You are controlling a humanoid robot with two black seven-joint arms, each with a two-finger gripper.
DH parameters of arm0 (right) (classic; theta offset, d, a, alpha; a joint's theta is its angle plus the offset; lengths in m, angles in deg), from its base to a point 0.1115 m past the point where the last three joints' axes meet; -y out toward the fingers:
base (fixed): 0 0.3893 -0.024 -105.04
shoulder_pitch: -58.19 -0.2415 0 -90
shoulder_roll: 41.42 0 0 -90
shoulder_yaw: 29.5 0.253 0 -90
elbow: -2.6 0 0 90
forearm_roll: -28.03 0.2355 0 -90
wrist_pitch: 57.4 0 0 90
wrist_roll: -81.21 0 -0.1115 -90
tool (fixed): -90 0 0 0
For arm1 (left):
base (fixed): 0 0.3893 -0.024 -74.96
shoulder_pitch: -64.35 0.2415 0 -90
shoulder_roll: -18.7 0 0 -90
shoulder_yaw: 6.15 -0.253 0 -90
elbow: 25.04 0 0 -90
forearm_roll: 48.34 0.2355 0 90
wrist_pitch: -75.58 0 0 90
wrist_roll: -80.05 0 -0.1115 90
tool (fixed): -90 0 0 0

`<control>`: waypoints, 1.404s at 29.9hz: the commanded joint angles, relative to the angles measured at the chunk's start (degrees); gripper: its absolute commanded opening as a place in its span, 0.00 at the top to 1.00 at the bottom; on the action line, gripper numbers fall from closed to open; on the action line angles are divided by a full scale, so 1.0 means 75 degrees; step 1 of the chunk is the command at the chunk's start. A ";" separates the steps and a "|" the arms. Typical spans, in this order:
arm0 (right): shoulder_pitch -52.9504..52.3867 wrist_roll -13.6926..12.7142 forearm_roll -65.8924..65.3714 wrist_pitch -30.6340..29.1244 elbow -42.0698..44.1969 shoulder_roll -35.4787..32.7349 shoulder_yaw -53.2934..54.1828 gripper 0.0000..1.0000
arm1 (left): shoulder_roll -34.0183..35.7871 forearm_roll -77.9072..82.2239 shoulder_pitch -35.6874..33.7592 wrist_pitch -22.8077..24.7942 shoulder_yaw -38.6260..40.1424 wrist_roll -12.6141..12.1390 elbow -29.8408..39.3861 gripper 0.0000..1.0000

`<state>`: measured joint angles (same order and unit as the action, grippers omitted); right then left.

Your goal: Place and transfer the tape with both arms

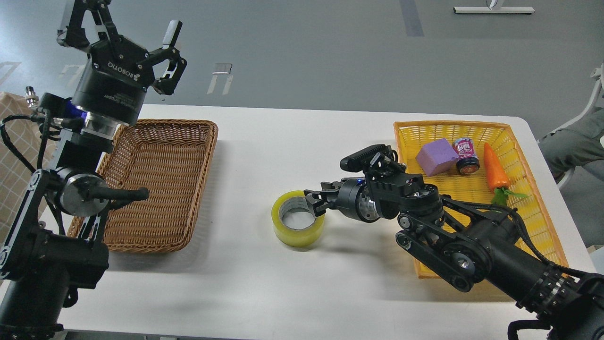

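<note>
The tape (297, 233), a yellow translucent roll with a grey-white core, rests core-up on the white table (264, 141) near the middle. My right gripper (314, 203) reaches in low from the right. Its fingers are open over the right-hand wall of the roll, one at the core side and one outside. My left gripper (130, 23) is raised high at the far left, above the back corner of the brown wicker basket (160, 189). It points up, open and empty, far from the tape.
The brown wicker basket at the left holds nothing visible. A yellow basket (524, 198) at the right holds a purple block (436, 157), a small jar (466, 156) and a toy carrot (498, 172). My right arm lies over its front left corner.
</note>
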<state>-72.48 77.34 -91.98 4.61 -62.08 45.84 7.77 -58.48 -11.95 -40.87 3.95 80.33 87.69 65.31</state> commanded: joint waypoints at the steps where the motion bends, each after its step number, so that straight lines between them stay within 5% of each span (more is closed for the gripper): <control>1: -0.0003 -0.0012 0.0016 -0.0001 -0.0257 0.0001 0.0816 0.01 | 0.0001 -0.0012 0.0002 0.0000 0.0023 0.0011 0.0000 0.02; 7: 0.0009 -0.0012 0.0273 -0.0001 -0.0867 -0.0338 0.2060 0.00 | 0.0001 -0.0012 0.0014 0.0000 0.0035 0.0011 0.0000 0.02; 12: 0.0067 -0.0024 0.1793 -0.0001 -0.1487 -0.1309 0.2483 0.00 | 0.0001 -0.0012 0.0014 0.0011 0.0035 0.0011 0.0000 0.02; 24: 0.1075 -0.0035 0.5700 -0.0001 -0.2461 -0.1733 0.4686 0.00 | 0.0048 -0.0012 0.0049 0.0047 0.0000 -0.0059 0.0024 0.02; 32: 0.2174 -0.0024 0.8088 0.0098 -0.3477 -0.1103 0.6289 0.00 | 0.0107 -0.0036 0.0061 -0.0012 0.0035 -0.0106 0.0024 0.02; 42: 0.2411 0.0047 0.8348 0.0872 -0.3693 0.0197 0.7404 0.00 | 0.0130 -0.0083 0.0354 -0.0059 0.0070 -0.0188 0.0305 0.02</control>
<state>-54.61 77.69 -29.59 9.59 -90.88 42.84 61.52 -57.53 -12.41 -38.26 4.15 80.75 86.24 67.61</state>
